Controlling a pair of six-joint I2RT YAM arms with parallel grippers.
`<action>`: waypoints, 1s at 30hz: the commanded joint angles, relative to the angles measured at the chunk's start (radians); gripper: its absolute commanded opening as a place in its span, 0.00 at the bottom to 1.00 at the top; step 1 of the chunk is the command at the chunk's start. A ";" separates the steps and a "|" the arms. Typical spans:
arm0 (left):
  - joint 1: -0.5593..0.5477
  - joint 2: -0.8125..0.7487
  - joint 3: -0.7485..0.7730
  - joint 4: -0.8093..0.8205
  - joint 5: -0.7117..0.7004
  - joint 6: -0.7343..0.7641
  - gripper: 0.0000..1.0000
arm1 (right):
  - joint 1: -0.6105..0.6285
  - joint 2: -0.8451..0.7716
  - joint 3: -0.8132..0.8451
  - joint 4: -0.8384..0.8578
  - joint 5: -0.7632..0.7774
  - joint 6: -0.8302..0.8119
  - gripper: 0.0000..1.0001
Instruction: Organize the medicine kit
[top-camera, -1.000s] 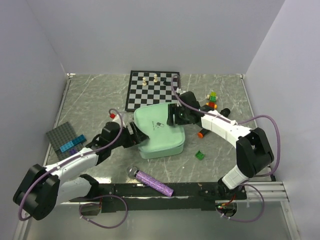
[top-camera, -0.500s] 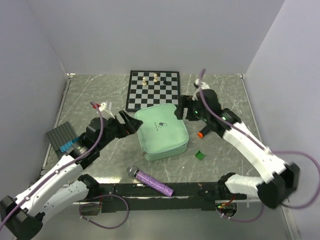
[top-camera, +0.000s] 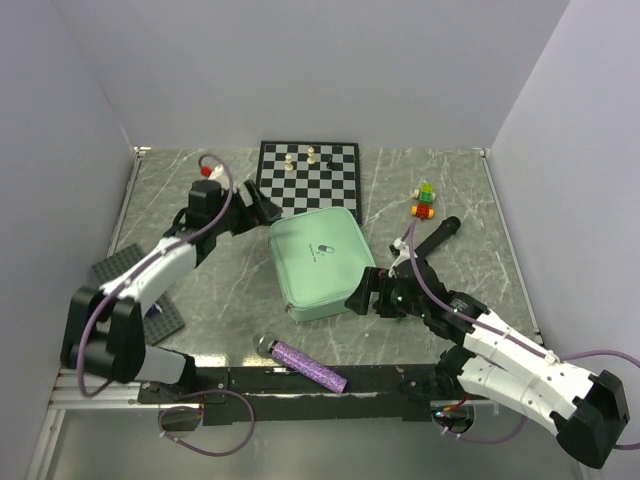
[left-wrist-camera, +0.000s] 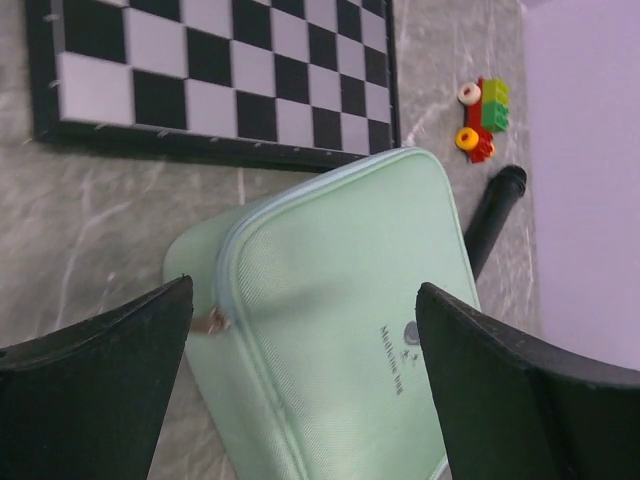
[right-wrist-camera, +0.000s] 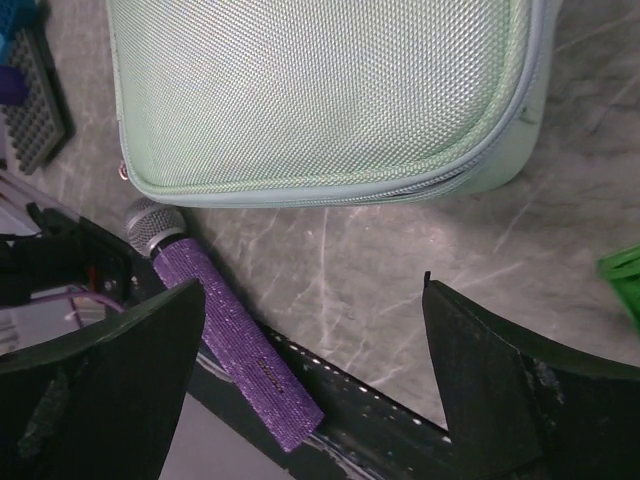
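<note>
Medicine kit (top-camera: 318, 264) lies flat mid-table, lid up, just in front of the chessboard (top-camera: 325, 190), logo side up. The zip line looks run shut around the rim, with its pull (left-wrist-camera: 213, 320) hanging at one corner. Judgement: the case sits closed and squared, so the task reads as at or near its end. Left gripper (top-camera: 262, 208) hovers over the kit's far-left corner, jaws released and spread wide with nothing between them, looking down on the lid. It appears clear of the fabric. Right gripper (top-camera: 360, 298) sits low beside the kit's near-right corner, jaws likewise wide apart and holding nothing, just short of the case wall. Neither arm restrains the kit, which rests on its own weight. The soft shell would likely dent under a pinch. The room is a plain booth with pale walls (top-camera: 320, 70) on three sides. The surface is a grey veined table (top-camera: 230, 290), hard and level. On it, by size: the chessboard against the back with a few pale pieces on its far rows; a dark studded plate (top-camera: 108, 268) at left, partly under the left arm; a purple glitter microphone (top-camera: 305, 364) at the near edge; a black cylinder (top-camera: 437, 235) right of the kit; a cluster of coloured bricks (top-camera: 424, 200) behind it; and a green block (right-wrist-camera: 622, 272) at the right wrist view's edge.
</note>
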 joint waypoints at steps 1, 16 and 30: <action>0.006 0.174 0.212 0.078 0.184 0.077 0.96 | 0.014 -0.004 -0.036 0.171 -0.023 0.119 0.98; -0.086 0.445 0.355 -0.097 0.072 0.220 0.98 | -0.035 0.286 -0.022 0.369 -0.010 0.137 1.00; -0.106 0.301 0.091 -0.045 0.238 0.100 0.61 | -0.119 0.310 0.062 0.280 0.025 -0.053 1.00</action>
